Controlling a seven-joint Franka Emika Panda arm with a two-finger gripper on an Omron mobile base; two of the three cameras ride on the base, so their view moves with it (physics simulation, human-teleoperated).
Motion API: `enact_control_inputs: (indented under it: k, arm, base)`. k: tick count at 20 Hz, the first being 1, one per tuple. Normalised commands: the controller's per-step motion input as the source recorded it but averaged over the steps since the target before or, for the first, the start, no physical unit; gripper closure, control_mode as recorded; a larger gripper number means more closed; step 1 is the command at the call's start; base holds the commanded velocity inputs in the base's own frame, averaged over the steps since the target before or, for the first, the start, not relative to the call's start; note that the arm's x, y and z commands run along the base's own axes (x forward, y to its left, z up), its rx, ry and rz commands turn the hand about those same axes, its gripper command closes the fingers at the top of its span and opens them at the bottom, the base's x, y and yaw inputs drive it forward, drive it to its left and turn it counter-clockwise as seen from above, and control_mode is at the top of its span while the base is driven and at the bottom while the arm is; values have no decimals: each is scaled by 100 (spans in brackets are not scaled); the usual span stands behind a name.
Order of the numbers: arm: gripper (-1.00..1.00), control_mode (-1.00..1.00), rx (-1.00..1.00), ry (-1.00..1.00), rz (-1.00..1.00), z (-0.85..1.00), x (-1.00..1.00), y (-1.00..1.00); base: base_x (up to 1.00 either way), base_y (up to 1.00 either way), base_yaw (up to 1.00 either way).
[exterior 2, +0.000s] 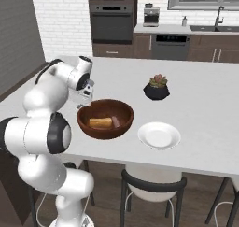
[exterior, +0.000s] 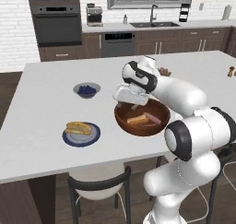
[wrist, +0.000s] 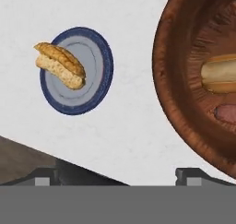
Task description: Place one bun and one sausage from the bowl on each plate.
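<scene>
Hand (wrist: pixel 115 174) wide open beside bowl (wrist: pixel 177 103)

We note the brown wooden bowl (exterior: pixel 142 118) directly below and just right of the gripper (wrist: pixel 117 174), holding one tan bun (exterior: pixel 138 120) and two pinkish sausages (exterior: pixel 153 117) lying side by side. The blue plate (exterior: pixel 81 134) sits to the gripper's left, carrying a second bun (exterior: pixel 78 127) across its rim. The white plate (exterior 2: pixel 159 135) lies beyond the bowl, bare.
</scene>
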Motion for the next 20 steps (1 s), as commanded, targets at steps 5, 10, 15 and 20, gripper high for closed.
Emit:
enact_control_inputs:
  k: [5, 10, 15, 20]
  arm:
    - [-100, -100, 11, 40, -65, 14, 4, -100]
    - [-100, -100, -1, 50, -79, -28, 9, -74]
    - [-100, -100, -20, 38, -52, -67, 39, -22]
    - [-100, -100, -18, 14, -27, -20, 90, 56]
  base:
    - [0, 0, 0]
    - [0, 0, 0]
    - [0, 0, 0]
    - [0, 0, 0]
